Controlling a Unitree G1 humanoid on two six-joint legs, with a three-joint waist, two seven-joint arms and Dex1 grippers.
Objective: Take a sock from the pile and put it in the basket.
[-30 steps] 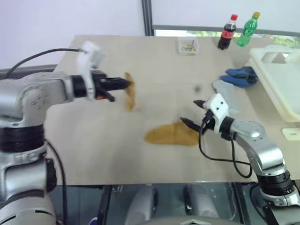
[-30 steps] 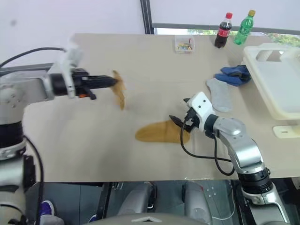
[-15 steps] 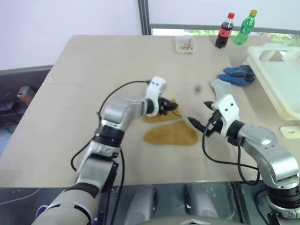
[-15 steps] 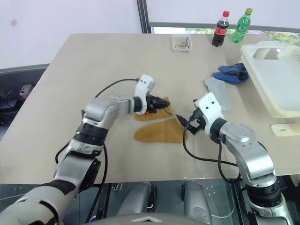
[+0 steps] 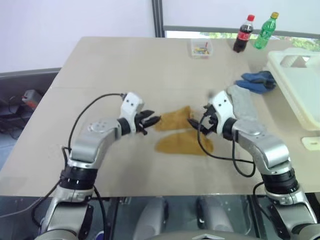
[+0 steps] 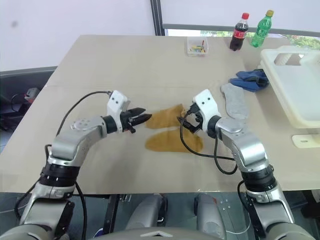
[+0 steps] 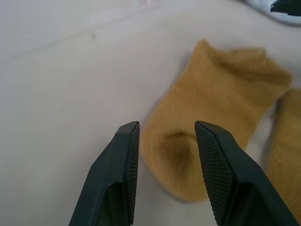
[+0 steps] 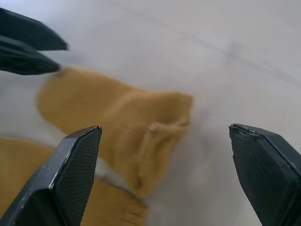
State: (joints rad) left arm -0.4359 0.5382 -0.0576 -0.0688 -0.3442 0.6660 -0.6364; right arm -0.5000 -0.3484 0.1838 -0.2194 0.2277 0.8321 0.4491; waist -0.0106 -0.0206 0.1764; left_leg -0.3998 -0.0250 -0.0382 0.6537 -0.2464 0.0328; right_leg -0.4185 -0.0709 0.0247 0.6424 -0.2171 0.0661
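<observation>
Flanking the mustard sock (image 5: 173, 118), your left gripper (image 5: 152, 120) and right gripper (image 5: 194, 123) both gape empty — set, seemingly, to pinch opposite ends.

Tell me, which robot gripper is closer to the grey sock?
Right. The right gripper is just beside the flat grey sock; the left gripper is farther off, across the mustard yellow socks.
</observation>
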